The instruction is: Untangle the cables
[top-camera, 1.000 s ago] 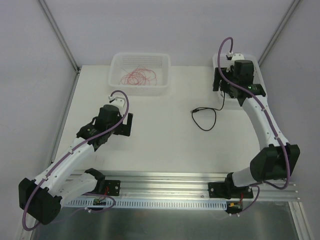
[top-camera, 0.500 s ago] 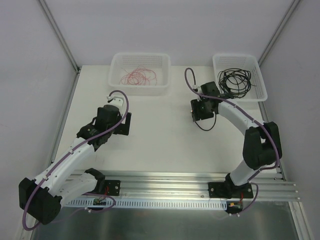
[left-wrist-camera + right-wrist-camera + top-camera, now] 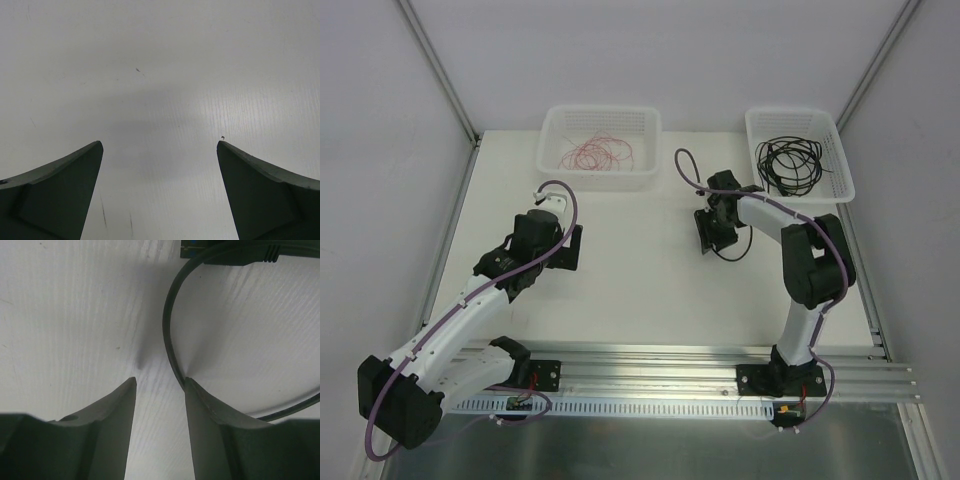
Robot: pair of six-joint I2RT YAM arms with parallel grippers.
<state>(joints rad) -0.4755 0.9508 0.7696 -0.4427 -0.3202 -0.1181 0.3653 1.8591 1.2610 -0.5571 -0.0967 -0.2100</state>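
The right gripper (image 3: 160,380) is standing part-open, gripping nothing; the loose black cable (image 3: 166,330) is lying on the table (image 3: 620,260), passing under one fingertip, not between the jaws; the left gripper (image 3: 159,144) is hanging wide open, farther off.

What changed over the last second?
The right gripper swung from over the right basket leftward and down to the loose black cable on the table, its jaws narrowing. The cable lies against one fingertip, not yet clamped. The black cable bundle in that basket is now uncovered. The left gripper, open, and the red cables stayed put.
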